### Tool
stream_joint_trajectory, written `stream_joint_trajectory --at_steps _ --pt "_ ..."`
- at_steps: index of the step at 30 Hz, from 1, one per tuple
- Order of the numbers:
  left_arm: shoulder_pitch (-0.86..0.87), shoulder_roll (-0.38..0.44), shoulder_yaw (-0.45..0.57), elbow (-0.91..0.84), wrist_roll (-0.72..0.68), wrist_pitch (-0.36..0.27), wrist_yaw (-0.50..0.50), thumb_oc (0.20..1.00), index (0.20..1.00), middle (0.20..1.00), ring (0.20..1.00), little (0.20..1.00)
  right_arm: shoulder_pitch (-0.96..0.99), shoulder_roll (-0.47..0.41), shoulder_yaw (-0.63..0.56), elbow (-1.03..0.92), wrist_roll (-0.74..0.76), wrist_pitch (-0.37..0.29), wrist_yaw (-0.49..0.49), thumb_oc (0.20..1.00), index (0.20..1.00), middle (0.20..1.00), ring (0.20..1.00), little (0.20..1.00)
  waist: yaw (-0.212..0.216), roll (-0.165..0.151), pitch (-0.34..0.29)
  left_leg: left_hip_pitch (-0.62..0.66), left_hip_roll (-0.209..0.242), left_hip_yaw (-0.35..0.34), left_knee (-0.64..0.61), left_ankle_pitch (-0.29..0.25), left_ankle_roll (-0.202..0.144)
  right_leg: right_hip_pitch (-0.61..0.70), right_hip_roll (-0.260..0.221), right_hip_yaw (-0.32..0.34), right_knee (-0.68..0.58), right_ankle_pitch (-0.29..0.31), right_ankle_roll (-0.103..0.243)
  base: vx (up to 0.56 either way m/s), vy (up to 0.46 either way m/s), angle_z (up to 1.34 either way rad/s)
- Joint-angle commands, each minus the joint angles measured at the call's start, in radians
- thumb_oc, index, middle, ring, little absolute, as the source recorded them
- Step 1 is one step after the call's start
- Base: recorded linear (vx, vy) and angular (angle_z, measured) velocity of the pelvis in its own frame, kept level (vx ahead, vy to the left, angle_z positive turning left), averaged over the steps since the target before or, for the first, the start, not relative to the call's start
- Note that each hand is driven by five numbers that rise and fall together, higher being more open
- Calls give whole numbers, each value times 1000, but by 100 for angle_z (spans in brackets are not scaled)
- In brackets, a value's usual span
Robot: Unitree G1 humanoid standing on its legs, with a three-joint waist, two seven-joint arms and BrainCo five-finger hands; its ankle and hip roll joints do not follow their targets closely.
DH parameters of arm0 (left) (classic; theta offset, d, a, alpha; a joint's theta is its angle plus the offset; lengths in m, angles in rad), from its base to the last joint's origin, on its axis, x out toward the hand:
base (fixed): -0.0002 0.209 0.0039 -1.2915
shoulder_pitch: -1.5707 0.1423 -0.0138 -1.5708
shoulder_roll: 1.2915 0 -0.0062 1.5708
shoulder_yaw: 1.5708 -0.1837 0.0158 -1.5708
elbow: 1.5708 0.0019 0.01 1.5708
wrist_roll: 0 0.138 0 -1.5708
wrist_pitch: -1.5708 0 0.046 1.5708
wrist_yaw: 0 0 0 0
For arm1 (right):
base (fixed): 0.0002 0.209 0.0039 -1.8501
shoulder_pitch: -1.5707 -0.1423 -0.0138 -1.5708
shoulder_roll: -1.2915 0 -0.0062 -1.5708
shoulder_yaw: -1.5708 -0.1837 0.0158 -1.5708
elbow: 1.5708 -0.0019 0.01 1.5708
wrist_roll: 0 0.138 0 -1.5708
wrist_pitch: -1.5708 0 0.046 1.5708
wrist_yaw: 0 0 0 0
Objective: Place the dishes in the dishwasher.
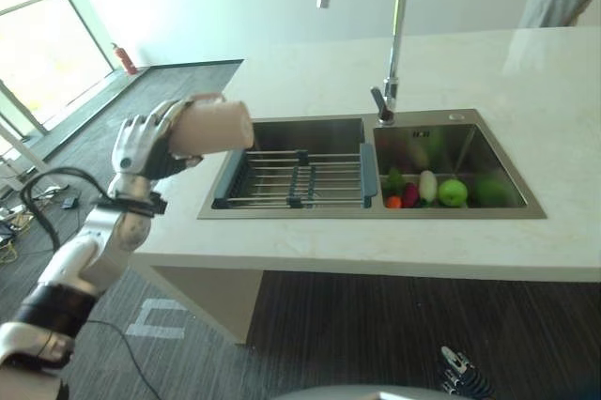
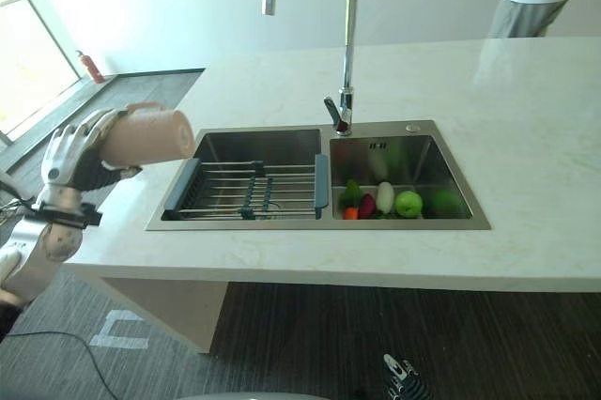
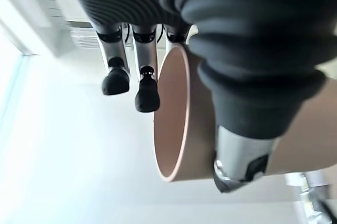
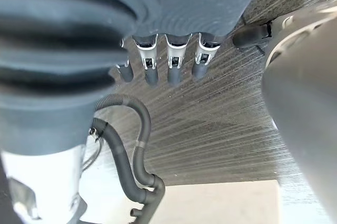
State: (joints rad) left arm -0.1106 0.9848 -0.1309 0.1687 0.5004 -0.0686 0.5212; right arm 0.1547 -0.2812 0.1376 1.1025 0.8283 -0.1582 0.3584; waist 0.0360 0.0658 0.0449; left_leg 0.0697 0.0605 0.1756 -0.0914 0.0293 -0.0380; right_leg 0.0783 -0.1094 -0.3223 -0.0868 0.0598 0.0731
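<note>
Well, left hand (image 1: 143,146) gripped the pink cup (image 1: 212,127), lying sideways, mouth pointing away from the sink rack (image 1: 299,177); right hand (image 1: 462,374) hung low, fingers relaxed

Kitchen: countertop sink (image 1: 282,207), tall faucet (image 1: 394,34).

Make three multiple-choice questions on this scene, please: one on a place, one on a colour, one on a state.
1. Where is the wire rack?
A. across the left sink basin
B. on the floor
C. on the counter

2. What colour is the cup?
A. blue
B. pale pink
C. black

3. What is the left hand doing?
A. hanging empty
B. pressing the tap
C. holding the cup

Key: 1 A, the rack spans the basin left of the tap. 2 B, its wall is pale pink. 3 C, fingers curl round the cup, which lies on its side above the counter's left edge.
</note>
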Motion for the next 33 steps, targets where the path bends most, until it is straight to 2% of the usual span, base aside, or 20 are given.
stream_joint_trajectory --at_steps 1,7,8,11,14,16,17,18,19,20,22,23,25,27,28,30,31,33 --pt "-63 -9 166 -6 0 21 103 200 200 200 200 200 -67 21 -24 24 39 3 -3 1000 1000 1000 1000 1000 28 -7 38 30 13 -27 13 -25 -42 64 -42 -39 32 -72 60 -43 -95 35" --pt "103 -34 303 -14 -4 -7 166 200 200 200 200 200 -113 21 -15 24 44 14 -26 1000 1000 1000 1000 1000 109 -20 46 5 26 -108 69 -21 -59 89 -20 -62 46 -103 24 -61 -132 40" --pt "151 -41 338 -10 3 -26 190 200 200 200 200 200 -126 21 -7 29 47 9 -30 1000 1000 1000 1000 1000 137 -22 50 -16 32 -132 100 -20 -70 97 -10 -71 44 -108 12 -72 -174 31" --pt "190 -56 366 -13 10 -41 200 200 200 200 200 200 -133 21 -1 31 45 10 -30 1000 1000 1000 1000 1000 155 -22 56 -36 45 -139 117 -10 -87 104 -2 -90 40 -111 3 -58 -123 21" --pt "228 -87 385 -27 13 -55 196 200 200 200 200 200 -135 21 1 52 59 -2 -19 1000 1000 1000 1000 1000 173 -8 73 -54 66 -134 91 32 -121 126 21 -121 19 -114 -6 -77 -90 43" --pt "244 -107 387 -22 10 -70 197 200 200 200 200 200 -139 16 9 74 34 -7 -3 1000 1000 1000 1000 1000 179 -2 83 -82 57 -112 87 49 -125 120 26 -134 8 -109 -6 -195 -87 63" --pt "233 -111 379 -28 13 -79 186 200 200 200 200 200 -140 8 5 76 31 3 -1 1000 1000 1000 1000 1000 171 -11 94 -116 41 -50 179 29 -115 108 12 -164 8 -100 -8 -258 -78 118" --pt "227 -111 374 -27 19 -82 184 200 200 200 200 200 -144 3 0 78 32 10 0 1000 1000 1000 1000 1000 163 -20 100 -134 36 -17 248 8 -105 101 2 -179 10 -94 -12 -303 -113 142" --pt "216 -106 357 -24 26 -76 200 200 200 200 200 200 -158 -7 -15 81 32 23 5 1000 1000 1000 1000 1000 143 -42 111 -141 26 21 381 -70 -84 90 -18 -191 10 -83 -11 -211 -49 122" --pt "216 -101 352 -18 25 -78 214 200 200 200 200 200 -163 -11 -26 82 30 27 10 1000 1000 1000 1000 1000 135 -45 114 -130 28 36 415 -106 -70 82 -25 -207 20 -76 -6 -168 -21 77" --pt "215 -97 344 -2 22 -85 237 200 200 200 200 200 -166 -14 -38 83 29 31 20 1000 1000 1000 1000 1000 117 -46 115 -101 35 62 441 -122 -64 67 -33 -224 36 -69 -5 -162 65 73" --pt "205 -84 331 21 10 -124 252 200 200 200 200 200 -151 -19 -58 76 44 31 24 1000 1000 1000 1000 1000 88 -45 107 -41 63 105 462 -108 -78 51 -38 -266 56 -64 -12 -224 99 55" --pt "175 -85 306 30 12 -152 242 200 200 200 200 200 -126 -18 -82 66 51 28 15 1000 1000 1000 1000 1000 51 -45 97 27 101 151 519 -67 -112 46 -38 -308 65 -68 -31 -222 140 96" --pt "162 -89 294 29 15 -158 236 200 200 200 200 200 -119 -19 -91 64 55 27 10 1000 1000 1000 1000 1000 41 -42 96 41 104 156 521 -61 -121 45 -36 -318 68 -69 -35 -148 186 143" --pt "123 -105 256 22 18 -158 212 200 200 200 200 200 -104 -22 -111 68 63 14 3 1000 1000 1000 1000 1000 13 -26 90 81 87 179 431 -81 -114 25 -47 -333 97 -63 -28 -171 286 69" --pt "93 -106 230 30 17 -186 194 200 200 200 200 200 -93 -24 -131 73 69 11 1 1000 1000 1000 1000 1000 -17 -17 82 127 94 238 342 -86 -105 -4 -68 -345 122 -48 -20 -258 356 123" --pt "68 -106 210 22 21 -190 173 200 200 200 200 200 -89 -25 -132 59 64 20 -16 1000 1000 1000 1000 1000 -19 -17 77 143 53 205 265 -128 -80 -29 -87 -333 139 -27 2 -241 319 203" --pt "49 -103 196 6 23 -204 149 200 200 200 200 200 -88 -19 -133 51 59 25 -27 1000 1000 1000 1000 1000 -20 -15 71 168 11 196 178 -176 -55 -61 -115 -335 166 4 34 -215 259 147"
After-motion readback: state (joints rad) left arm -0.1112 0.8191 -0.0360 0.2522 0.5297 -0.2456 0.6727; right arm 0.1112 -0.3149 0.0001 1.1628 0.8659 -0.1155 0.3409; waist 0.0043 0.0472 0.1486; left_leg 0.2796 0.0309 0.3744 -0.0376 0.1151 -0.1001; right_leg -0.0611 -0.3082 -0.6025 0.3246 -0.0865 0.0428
